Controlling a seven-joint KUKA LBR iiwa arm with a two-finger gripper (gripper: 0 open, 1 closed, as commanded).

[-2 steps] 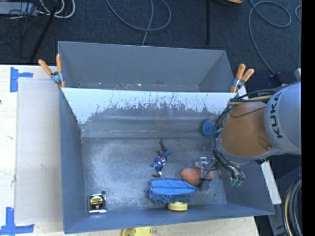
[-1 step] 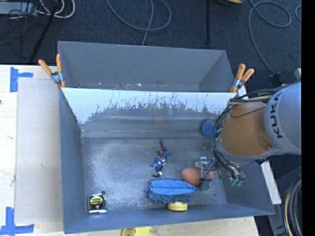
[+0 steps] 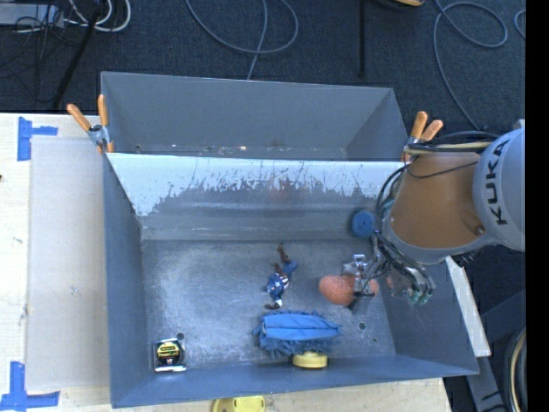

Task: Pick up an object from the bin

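Observation:
My gripper [image 3: 360,280] hangs low over the right side of the bin floor, under the arm's orange cover. Just to its left, touching or nearly touching it, lies a salmon-orange egg-shaped ball [image 3: 335,288]. A round blue disc [image 3: 362,223] rests against the back wall just above the gripper. Below and to the left lies a flat blue frilled cloth-like thing [image 3: 296,330], with a small yellow piece [image 3: 310,360] at its lower edge.
A small blue toy figure [image 3: 277,283] lies mid-floor, left of the ball. A yellow and black tape measure [image 3: 169,354] sits in the front left corner. The right wall of the bin slopes up close behind the gripper.

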